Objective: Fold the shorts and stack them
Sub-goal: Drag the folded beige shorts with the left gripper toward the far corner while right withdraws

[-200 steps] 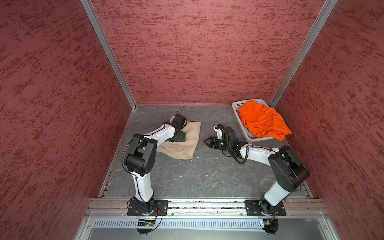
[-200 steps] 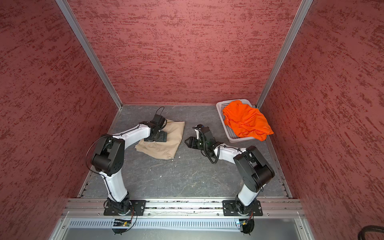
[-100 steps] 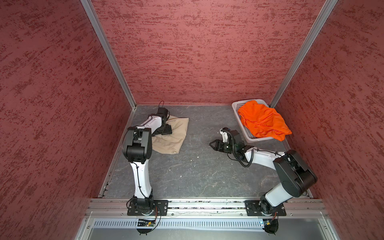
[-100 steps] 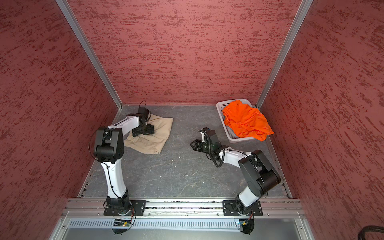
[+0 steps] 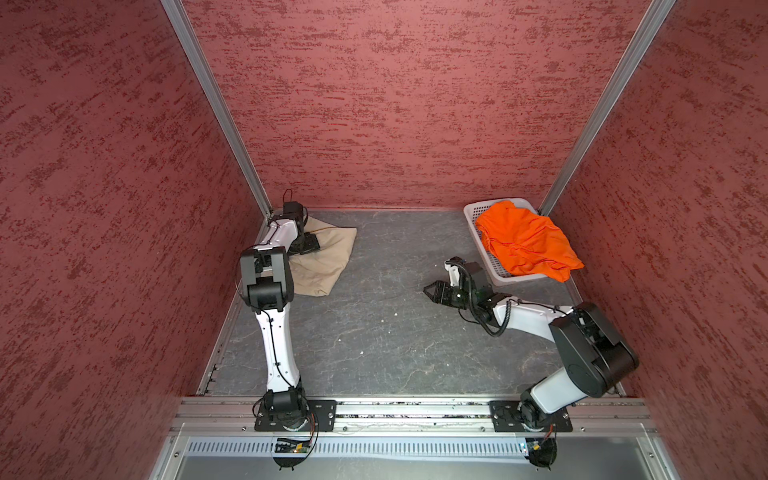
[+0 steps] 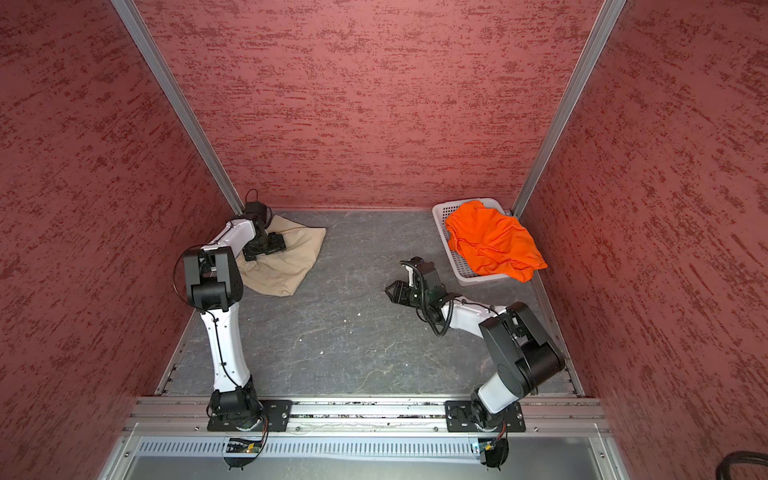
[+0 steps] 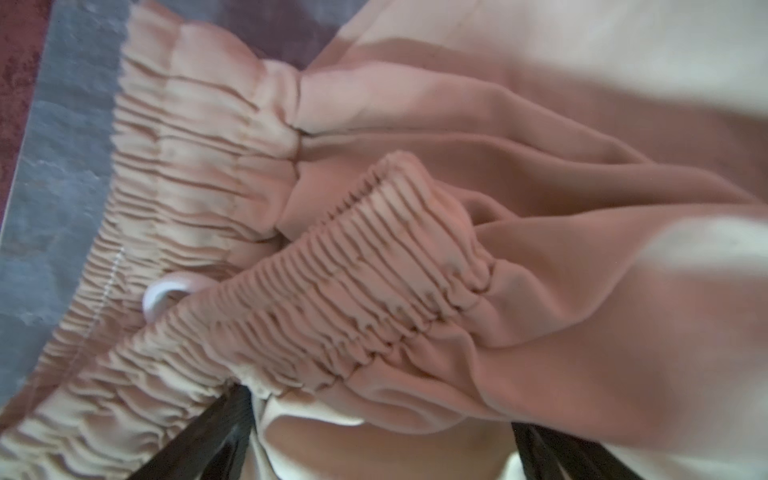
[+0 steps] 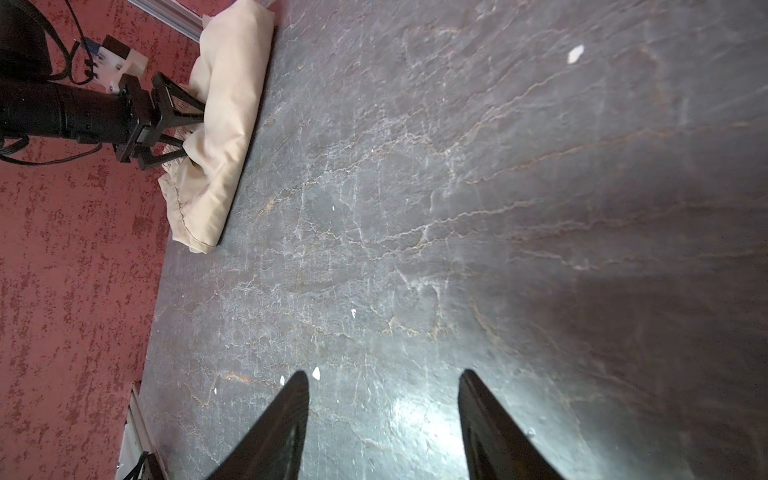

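Pressing wide-spread on the gathered waistband of the soft beige shorts [image 5: 328, 266], the left hand [image 5: 308, 246] has dragged them into the far left corner of the veined surface [image 5: 374, 332], while the empty, parted right hand [image 5: 430, 292] has drawn back slightly near the perforated basket [image 5: 472, 212] holding crumpled orange shorts [image 5: 528, 245].

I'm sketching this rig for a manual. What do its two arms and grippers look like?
The left arm and right arm have white links, black joint housings and looping black cables. The left gripper and right gripper are black, with tapered triangular fingers.

No writing, label or number is legible — nowhere.
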Motion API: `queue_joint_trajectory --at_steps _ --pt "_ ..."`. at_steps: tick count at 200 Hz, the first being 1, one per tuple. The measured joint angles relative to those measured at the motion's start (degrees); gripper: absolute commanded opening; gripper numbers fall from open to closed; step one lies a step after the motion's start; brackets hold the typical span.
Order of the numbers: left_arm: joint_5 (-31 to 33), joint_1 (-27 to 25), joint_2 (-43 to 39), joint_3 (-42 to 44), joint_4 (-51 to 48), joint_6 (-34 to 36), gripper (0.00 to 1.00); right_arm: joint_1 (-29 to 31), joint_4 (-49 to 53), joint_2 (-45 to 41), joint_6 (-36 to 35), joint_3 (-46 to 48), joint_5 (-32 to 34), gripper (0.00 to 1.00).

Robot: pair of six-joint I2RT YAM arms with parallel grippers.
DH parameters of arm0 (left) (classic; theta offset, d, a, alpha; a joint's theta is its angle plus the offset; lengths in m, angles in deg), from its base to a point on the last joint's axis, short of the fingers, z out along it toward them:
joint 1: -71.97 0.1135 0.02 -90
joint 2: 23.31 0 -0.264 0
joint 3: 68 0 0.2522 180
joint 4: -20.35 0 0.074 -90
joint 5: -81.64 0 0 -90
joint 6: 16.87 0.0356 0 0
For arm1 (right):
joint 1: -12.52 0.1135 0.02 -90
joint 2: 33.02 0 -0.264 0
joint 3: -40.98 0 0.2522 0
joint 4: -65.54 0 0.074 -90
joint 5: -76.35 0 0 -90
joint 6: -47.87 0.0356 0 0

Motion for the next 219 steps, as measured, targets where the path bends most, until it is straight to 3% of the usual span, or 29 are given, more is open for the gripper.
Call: queue_joint_trajectory --at_steps 52,93,123,160,219 --pt "-1.0 -2.3 -1.4 0.1 0.0 -1.2 0.94 -0.2 1.4 -1.5 0.0 0.0 0.2 0.59" --pt "-2.4 -9.2 -16.2 11.9 2.7 -1.5 0.93 -0.2 1.9 -3.9 0.0 0.0 0.5 0.59" --pt "-3.8 -15.9 -21.9 14.1 6.4 -2.3 0.93 -0.2 2.3 -3.9 0.0 0.0 0.4 0.59" --pt "-5.0 -20.1 -15.3 11.5 8.3 -3.4 0.95 -0.2 2.4 -3.9 -0.1 0.0 0.4 0.59" --pt "-6.8 -18.0 -2.5 4.4 7.3 -6.0 0.96 -0.2 2.9 -5.3 -0.4 0.0 0.4 0.59"
